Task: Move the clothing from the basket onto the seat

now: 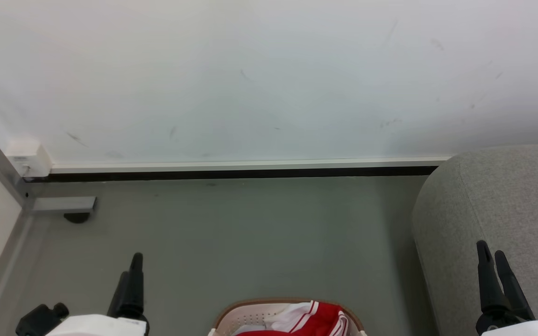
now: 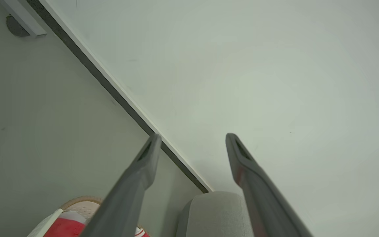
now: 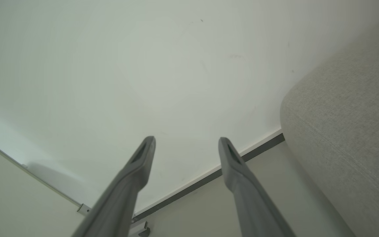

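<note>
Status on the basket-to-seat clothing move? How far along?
Done: nothing visible; the seat shows bare fabric where in view. In hand: nothing; left gripper and right gripper are open and empty. Left: the red clothing lies in the basket, not yet picked.

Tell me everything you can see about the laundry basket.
The basket looks like white plastic, with rows of small round holes in its wall and a rounded brown rim. Its far part sits at the bottom middle of the head view, the rest cut off by the edge. It seems to stand upright on the grey floor, left of the seat and apart from it. Red clothing with white trim lies heaped inside, up to about the rim.
</note>
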Available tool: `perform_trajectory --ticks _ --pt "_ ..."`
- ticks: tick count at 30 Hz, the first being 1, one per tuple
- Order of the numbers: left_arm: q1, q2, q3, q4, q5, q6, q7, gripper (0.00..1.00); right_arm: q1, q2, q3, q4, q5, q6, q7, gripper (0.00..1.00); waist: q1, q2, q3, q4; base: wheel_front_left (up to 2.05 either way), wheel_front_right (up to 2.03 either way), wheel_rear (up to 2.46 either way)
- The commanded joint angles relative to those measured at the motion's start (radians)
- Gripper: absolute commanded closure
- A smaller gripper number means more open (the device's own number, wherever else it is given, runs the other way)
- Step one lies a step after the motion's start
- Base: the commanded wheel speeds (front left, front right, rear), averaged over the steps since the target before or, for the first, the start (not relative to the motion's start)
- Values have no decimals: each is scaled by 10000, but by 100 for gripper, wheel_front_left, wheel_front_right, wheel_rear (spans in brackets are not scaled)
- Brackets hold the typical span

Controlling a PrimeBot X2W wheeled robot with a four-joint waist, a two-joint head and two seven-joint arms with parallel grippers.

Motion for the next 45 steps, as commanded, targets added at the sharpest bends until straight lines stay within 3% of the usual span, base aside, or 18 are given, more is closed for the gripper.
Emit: perform_trajectory --ticks 1,9,25,45 --pt "-26 104 -36 -172 527 32 -107 0 -65 -54 -139 -104 -513 -6 -79 0 0 0 -2 -9 0 0 0" --pt "96 230 -210 -337 2128 230 -384 0 -29 146 -411 146 -2191 -7 -153 0 0 0 -15 -25 0 0 0" --pt "264 350 -444 -441 4288 347 -918 0 125 502 -865 189 -5103 -10 -303 0 0 0 -1 -30 0 0 0" --pt "465 555 -660 -386 6535 388 -1446 0 322 847 -1442 433 -7141 -13 -440 0 0 0 21 -55 0 0 0"
